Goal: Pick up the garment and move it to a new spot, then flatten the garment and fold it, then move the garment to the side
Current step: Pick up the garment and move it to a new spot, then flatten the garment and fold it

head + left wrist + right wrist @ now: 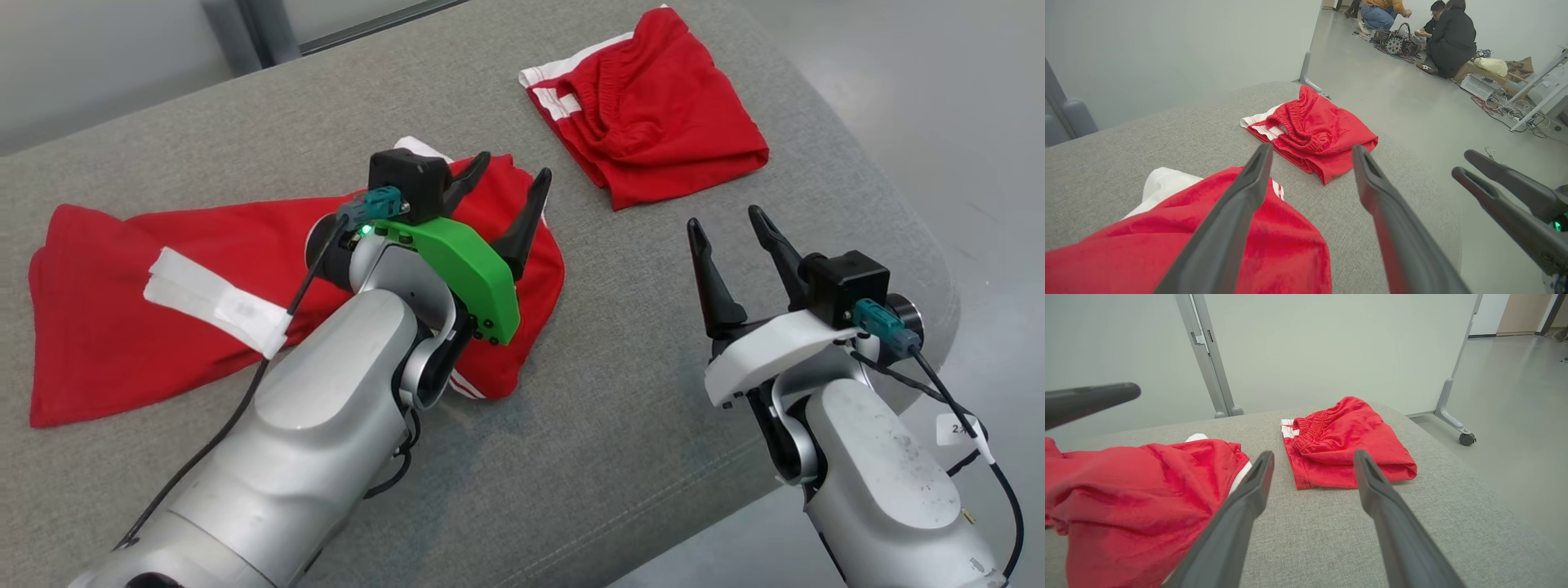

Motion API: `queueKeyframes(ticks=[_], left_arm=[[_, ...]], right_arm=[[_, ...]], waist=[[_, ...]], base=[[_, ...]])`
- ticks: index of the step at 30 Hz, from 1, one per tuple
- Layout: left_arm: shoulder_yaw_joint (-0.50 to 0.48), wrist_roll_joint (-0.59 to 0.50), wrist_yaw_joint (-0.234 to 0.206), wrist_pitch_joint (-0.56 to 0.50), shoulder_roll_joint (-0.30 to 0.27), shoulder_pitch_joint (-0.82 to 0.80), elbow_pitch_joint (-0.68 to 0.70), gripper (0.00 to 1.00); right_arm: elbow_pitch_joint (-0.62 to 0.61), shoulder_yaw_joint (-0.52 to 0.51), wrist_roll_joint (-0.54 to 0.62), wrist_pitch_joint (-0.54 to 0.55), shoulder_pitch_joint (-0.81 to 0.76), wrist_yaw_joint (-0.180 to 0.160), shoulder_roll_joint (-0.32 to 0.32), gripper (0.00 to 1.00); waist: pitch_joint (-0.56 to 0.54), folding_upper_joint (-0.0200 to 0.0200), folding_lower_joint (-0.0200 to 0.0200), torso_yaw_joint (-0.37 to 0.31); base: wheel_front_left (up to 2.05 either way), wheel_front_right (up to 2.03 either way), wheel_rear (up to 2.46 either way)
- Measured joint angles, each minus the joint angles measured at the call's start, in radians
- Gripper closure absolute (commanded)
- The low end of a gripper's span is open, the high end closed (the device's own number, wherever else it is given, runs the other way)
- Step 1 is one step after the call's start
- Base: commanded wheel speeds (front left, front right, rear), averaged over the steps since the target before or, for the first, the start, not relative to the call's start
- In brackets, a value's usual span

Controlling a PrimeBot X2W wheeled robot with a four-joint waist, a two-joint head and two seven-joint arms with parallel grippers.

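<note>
While my left gripper [510, 175] hangs fingers apart over the right end of the garment [122, 327], it lies rumpled on the cushion [612, 392], long axis running off leftward, so that arm's nearer; right gripper [725, 220], also spread, sits over bare cushion.

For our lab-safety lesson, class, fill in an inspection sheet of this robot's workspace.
Surface: grey woven fabric cushion, bare between garments.
Job's things: rumpled red garment with white trim lying left; folded red shorts with elastic waistband at far right.
Clutter: nothing seen.
Claws: left claw open over the rumpled garment, holding nothing; right claw open over bare cushion.
Cables: black cable along left forearm; another at right wrist.
Surroundings: grey floor; pale partition on wheeled legs; people crouching beside gear on the floor.
</note>
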State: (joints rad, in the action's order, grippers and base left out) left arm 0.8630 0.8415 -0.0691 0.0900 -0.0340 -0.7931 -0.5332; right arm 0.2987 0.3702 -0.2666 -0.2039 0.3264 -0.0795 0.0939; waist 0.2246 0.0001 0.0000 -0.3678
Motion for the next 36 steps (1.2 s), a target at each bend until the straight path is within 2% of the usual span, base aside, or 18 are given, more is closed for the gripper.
queueKeyframes(ticks=[6,10,12,23,29,36], left_arm=[[0.004,-0.027,0.012,0.049,0.0,-0.022,-0.025,0.0],[-0.01,-0.04,0.016,0.099,0.0,-0.018,-0.04,0.0],[-0.033,-0.044,0.016,0.133,0.0,0.002,-0.04,0.0],[-0.096,-0.057,-0.003,0.162,-0.048,0.128,0.011,0.0],[-0.126,-0.066,-0.023,0.162,-0.051,0.22,0.059,0.0],[-0.213,-0.117,-0.032,0.162,-0.053,0.281,0.156,0.0]], right_arm=[[0.013,0.018,0.0,-0.008,-0.002,0.01,0.003,0.0],[0.024,0.045,0.002,-0.011,-0.013,0.03,0.003,0.0],[0.033,0.08,0.002,-0.011,-0.033,0.052,0.001,0.0],[0.106,0.179,-0.019,0.008,-0.167,0.112,-0.016,0.0],[0.15,0.179,-0.035,0.012,-0.182,0.115,-0.023,0.0],[0.206,0.149,-0.037,0.011,-0.162,0.111,-0.023,0.0]], waist=[[-0.003,0.0,0.0,0.046],[-0.009,0.0,0.0,0.083],[-0.016,0.0,0.0,0.112],[-0.045,0.0,0.0,0.226],[-0.059,0.0,0.0,0.295],[-0.069,0.0,0.0,0.38]], base=[[0.0,0.0,0.0],[0.0,0.0,0.0],[0.0,0.0,0.0],[0.0,0.0,0.0],[0.0,0.0,0.0],[0.0,0.0,0.0]])
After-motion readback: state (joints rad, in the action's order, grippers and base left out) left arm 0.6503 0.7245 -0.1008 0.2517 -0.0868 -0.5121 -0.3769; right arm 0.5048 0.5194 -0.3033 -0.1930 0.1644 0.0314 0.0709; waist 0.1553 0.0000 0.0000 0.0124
